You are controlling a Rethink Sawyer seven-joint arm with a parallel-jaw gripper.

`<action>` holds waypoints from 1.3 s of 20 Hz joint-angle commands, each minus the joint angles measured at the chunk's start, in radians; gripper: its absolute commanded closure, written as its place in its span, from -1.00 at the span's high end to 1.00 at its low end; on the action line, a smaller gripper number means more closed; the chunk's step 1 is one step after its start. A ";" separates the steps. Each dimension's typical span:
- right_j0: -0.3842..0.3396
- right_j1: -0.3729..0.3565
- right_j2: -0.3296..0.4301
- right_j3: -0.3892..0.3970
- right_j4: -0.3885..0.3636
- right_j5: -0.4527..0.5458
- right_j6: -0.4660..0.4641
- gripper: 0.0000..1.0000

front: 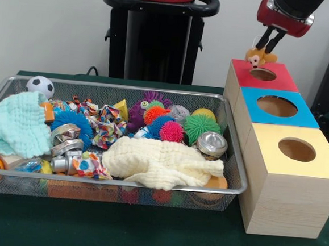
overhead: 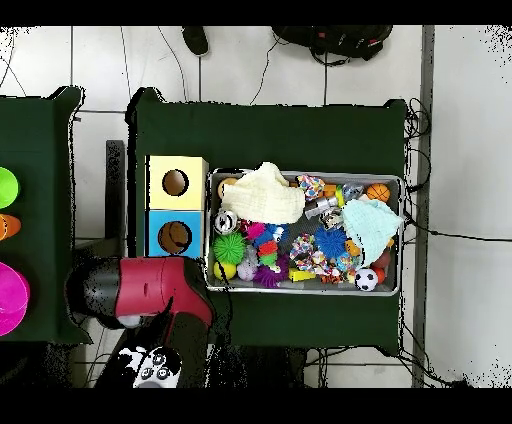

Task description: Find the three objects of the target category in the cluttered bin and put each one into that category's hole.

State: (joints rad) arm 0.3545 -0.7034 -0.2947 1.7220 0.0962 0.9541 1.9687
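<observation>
My gripper (front: pixel 265 50) hangs at the top right of the front view, shut on a small orange and yellow plush toy (front: pixel 254 57). The toy dangles just above the round hole (front: pixel 263 75) in the red-topped wooden box (front: pixel 242 76). The silver wire mesh bin (front: pixel 121 87) lies to the left, full of clutter: spiky balls (front: pixel 201 126), a purple plush (front: pixel 136 115), a metal tin (front: pixel 211 144), a soccer ball (front: pixel 40 85), a mint cloth (front: pixel 16 125) and a cream cloth (front: pixel 161 164). In the overhead view the red arm (overhead: pixel 150 290) covers the red box and the gripper; the bin (overhead: pixel 300 291) is to its right.
A blue-topped box (front: pixel 251 111) and a yellow-topped box (front: pixel 264 156), each with a round hole, stand in a row in front of the red one. The black pedestal (front: pixel 157 37) stands behind the bin. Green and pink objects (overhead: pixel 8 300) lie on a second table at the overhead view's left.
</observation>
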 commanded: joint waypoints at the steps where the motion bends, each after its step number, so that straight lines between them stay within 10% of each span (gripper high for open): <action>1: -0.034 0.047 0.022 -0.069 0.050 0.068 0.267 -1.00; 12: -0.026 0.022 0.012 0.028 0.054 -0.060 0.232 -1.00; 13: -0.028 0.022 0.010 0.027 0.051 -0.058 0.226 1.00; 26: -0.038 0.016 0.015 0.045 0.069 -0.041 0.227 1.00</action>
State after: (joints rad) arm 0.3526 -0.6910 -0.2990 1.7045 0.1254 0.9574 1.9687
